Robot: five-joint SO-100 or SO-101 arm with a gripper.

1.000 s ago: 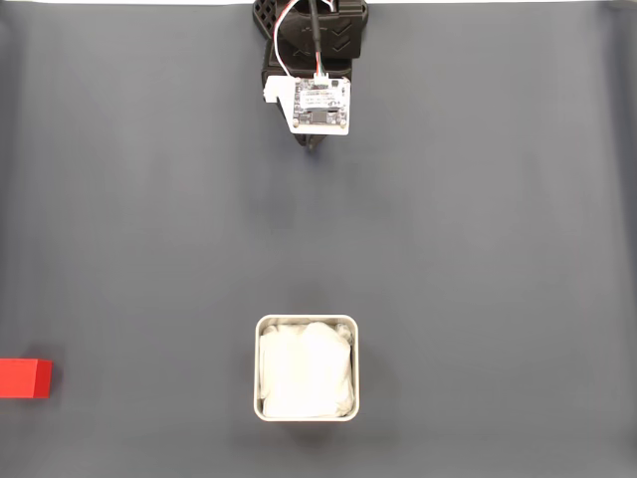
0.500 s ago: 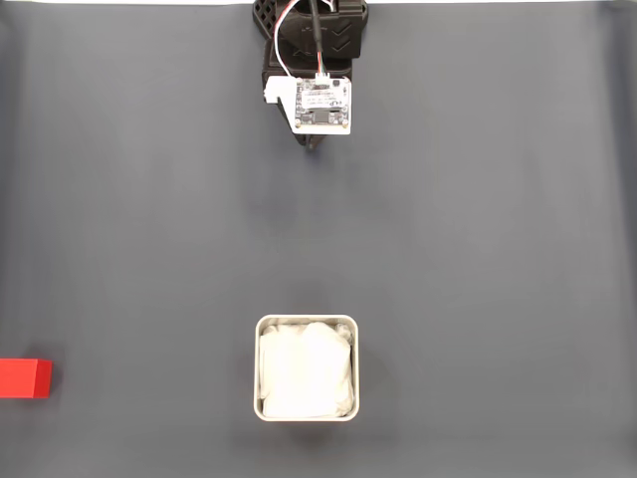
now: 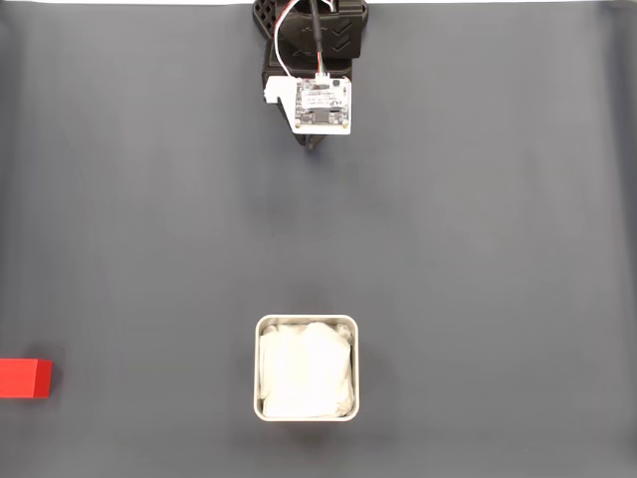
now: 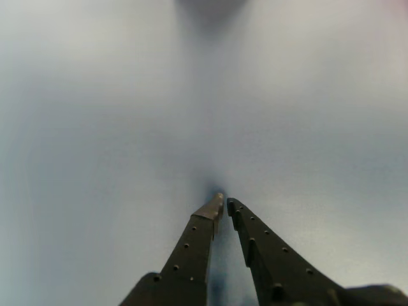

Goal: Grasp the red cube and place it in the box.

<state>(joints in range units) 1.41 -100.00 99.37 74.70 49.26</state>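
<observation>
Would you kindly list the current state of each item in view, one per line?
red cube: lying flat on the dark mat at the left edge of the fixed view, ungrasped, outside the box.
box: upright, open-topped, white lining inside, no cube in it.
gripper: jaws shut and empty, tips nearly touching just above the mat, far from the cube.

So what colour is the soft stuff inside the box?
White, inside the box; it shows best in the fixed view.
</observation>
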